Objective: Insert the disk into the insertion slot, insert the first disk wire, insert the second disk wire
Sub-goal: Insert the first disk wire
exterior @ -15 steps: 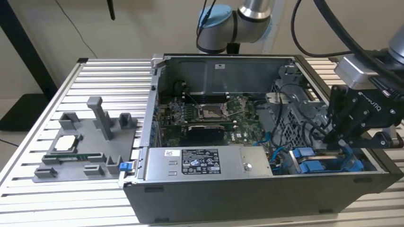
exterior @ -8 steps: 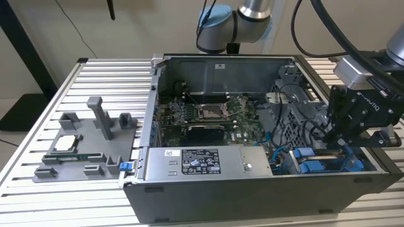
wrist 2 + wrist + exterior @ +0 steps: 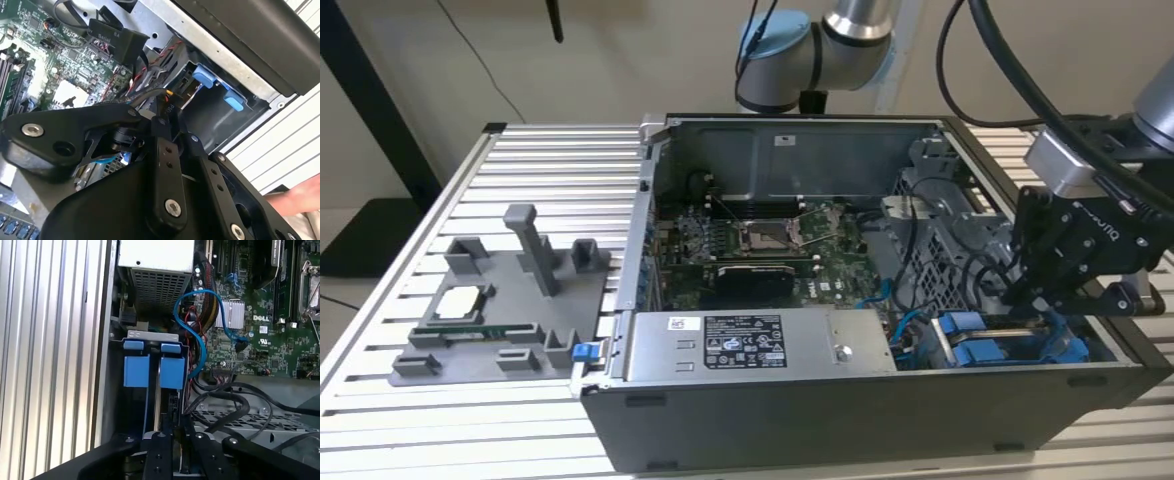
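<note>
- Exterior view: the gripper (image 3: pixel 1034 300) hangs inside the open computer case (image 3: pixel 854 420), at 4 o'clock in the frame, directly over the insertion slot (image 3: pixel 974 350).
- Second wrist view: the slot's dark cavity lies just beyond the gripper. The jaws are closed.
- First wrist view: the disk (image 3: pixel 156 405) appears edge-on in the slot, its depth unclear. A blue wire (image 3: pixel 192 335) loops loose beside it, so both wire insertions are judged outstanding.

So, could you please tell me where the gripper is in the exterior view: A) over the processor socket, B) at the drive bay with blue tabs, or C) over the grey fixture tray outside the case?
B: the gripper hangs at the blue-tabbed drive bay, well apart from the processor socket.
</note>
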Robot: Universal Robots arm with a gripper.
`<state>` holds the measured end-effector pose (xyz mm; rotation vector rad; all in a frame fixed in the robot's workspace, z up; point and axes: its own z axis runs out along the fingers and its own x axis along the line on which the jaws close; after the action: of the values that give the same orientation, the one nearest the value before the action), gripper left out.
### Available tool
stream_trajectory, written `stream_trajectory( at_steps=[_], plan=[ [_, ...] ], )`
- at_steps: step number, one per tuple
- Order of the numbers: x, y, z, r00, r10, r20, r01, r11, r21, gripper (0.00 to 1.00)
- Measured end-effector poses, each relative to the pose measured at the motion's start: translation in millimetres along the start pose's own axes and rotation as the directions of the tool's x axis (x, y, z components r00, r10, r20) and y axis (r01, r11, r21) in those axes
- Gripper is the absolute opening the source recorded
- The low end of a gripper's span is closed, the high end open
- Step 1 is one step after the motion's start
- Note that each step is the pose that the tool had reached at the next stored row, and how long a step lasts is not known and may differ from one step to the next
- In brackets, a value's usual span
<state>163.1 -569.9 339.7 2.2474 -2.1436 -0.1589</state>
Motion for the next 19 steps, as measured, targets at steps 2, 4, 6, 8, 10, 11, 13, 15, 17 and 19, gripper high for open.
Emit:
stream_trajectory(
  at_steps=[2, 4, 6, 8, 10, 11, 13, 15, 17, 19],
  plan=[
    [0.0, -0.4, 1.0, 1.0000, 0.000, 0.0001, 0.000, 1.0000, 0.0000, 0.00],
    [0.0, -0.6, 1.4, 1.0000, 0.000, 0.0000, 0.000, 1.0000, 0.0000, 0.00],
    [0.0, -0.7, 1.6, 1.0000, 0.000, 0.0001, 0.000, 1.0000, 0.0000, 0.00],
    [0.0, -0.8, 1.9, 1.0000, 0.001, 0.0003, -0.001, 1.0000, 0.0001, 0.00],
    [0.0, -1.0, 2.0, 1.0000, 0.004, 0.0005, -0.004, 1.0000, 0.0002, 0.00],
    [0.0, -1.0, 2.0, 1.0000, 0.006, 0.0008, -0.006, 1.0000, 0.0003, 0.00],
    [0.0, -1.0, 1.9, 1.0000, 0.009, 0.0020, -0.009, 1.0000, 0.0005, 0.00],
    [0.0, -1.0, 2.0, 0.9999, 0.011, 0.0027, -0.011, 0.9999, 0.0006, 0.00],
    [0.0, -0.9, 1.9, 0.9999, 0.013, 0.0029, -0.013, 0.9999, 0.0013, 0.00],
    [0.1, -0.9, 1.9, 0.9999, 0.016, 0.0033, -0.016, 0.9999, 0.0042, 0.00]
  ],
)
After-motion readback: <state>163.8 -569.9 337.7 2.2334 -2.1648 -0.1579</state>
